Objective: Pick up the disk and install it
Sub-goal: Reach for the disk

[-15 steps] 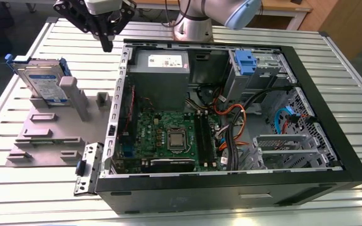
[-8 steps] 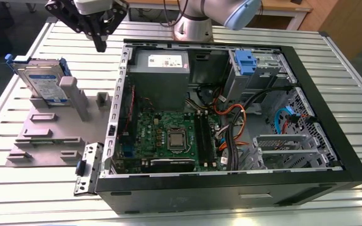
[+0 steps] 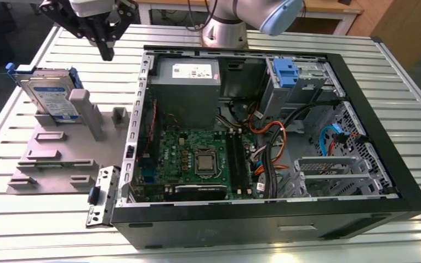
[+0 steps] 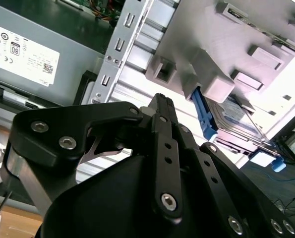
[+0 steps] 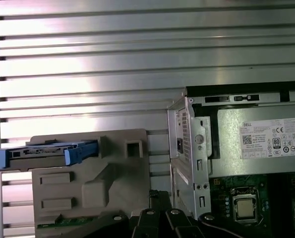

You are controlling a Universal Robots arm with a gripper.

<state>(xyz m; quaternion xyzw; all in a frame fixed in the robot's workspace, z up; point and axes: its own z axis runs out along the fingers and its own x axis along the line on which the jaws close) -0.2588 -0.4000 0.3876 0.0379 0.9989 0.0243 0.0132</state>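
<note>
The disk [image 3: 50,96] is a silver hard drive with a white-and-blue label and blue side bracket. It stands on edge in the grey plastic stand [image 3: 64,150] at the exterior view's left. In both wrist views the disk [image 5: 43,153] [image 4: 239,119] rests in that stand [image 5: 88,183] [image 4: 221,44]. My gripper [image 3: 108,53] hangs above the table behind the stand, to the right of the disk and apart from it. Its black fingers point down, pressed together with nothing between them, as also seen on the gripper [image 4: 162,99] [image 5: 159,196] in both wrist views.
An open black computer case [image 3: 240,213] lies on the slatted metal table [image 3: 415,109], right of the stand. Inside are the grey power-supply box [image 3: 185,82], the motherboard [image 3: 195,159], cables and a blue-fronted drive bay [image 3: 287,74]. The arm's base [image 3: 225,33] stands behind the case.
</note>
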